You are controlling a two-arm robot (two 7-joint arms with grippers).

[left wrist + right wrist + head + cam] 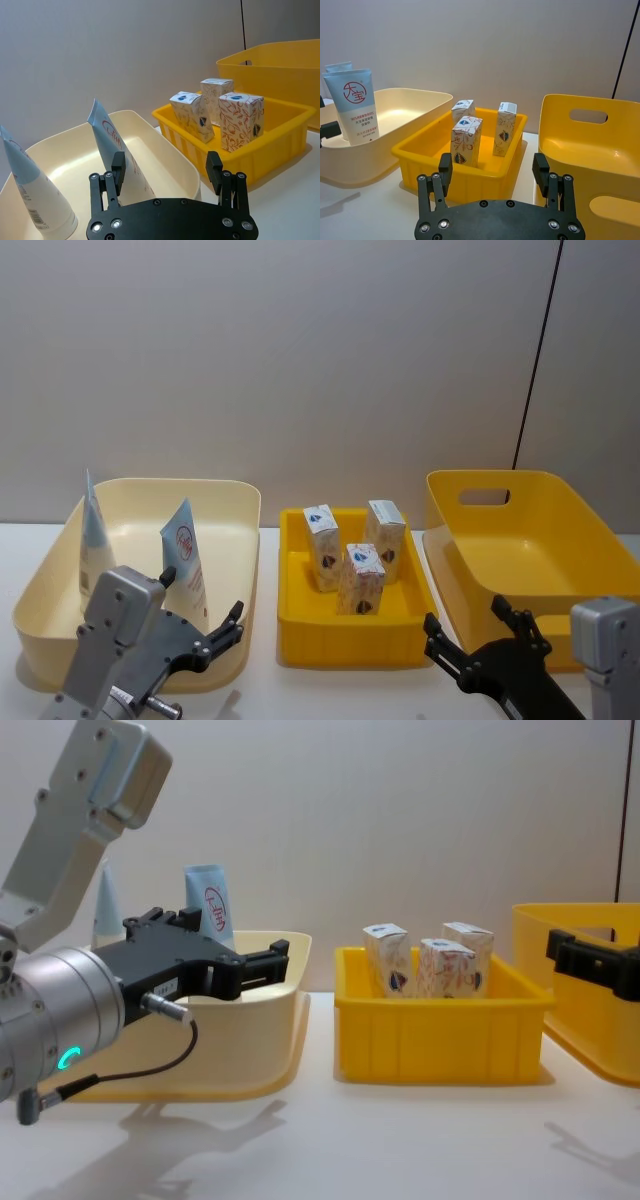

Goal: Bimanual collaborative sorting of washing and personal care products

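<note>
Two pale-blue squeeze tubes (95, 540) (186, 560) with a red round logo stand upright in the cream bin (170, 485) on the left. Three small white cartons (322, 545) (386, 535) (362, 578) stand in the low yellow tray (300, 625) in the middle. My left gripper (202, 595) hangs open at the cream bin's near edge, in front of the nearer tube (112, 145), holding nothing. Open and empty as well, my right gripper (465, 615) sits low in front of the gap between the tray and the right bin. The cartons (466, 140) lie ahead of it.
A deep yellow bin (560, 490) with a handle slot stands on the right, nothing inside it. The three containers sit side by side on a white table against a plain wall. Bare tabletop lies along the front.
</note>
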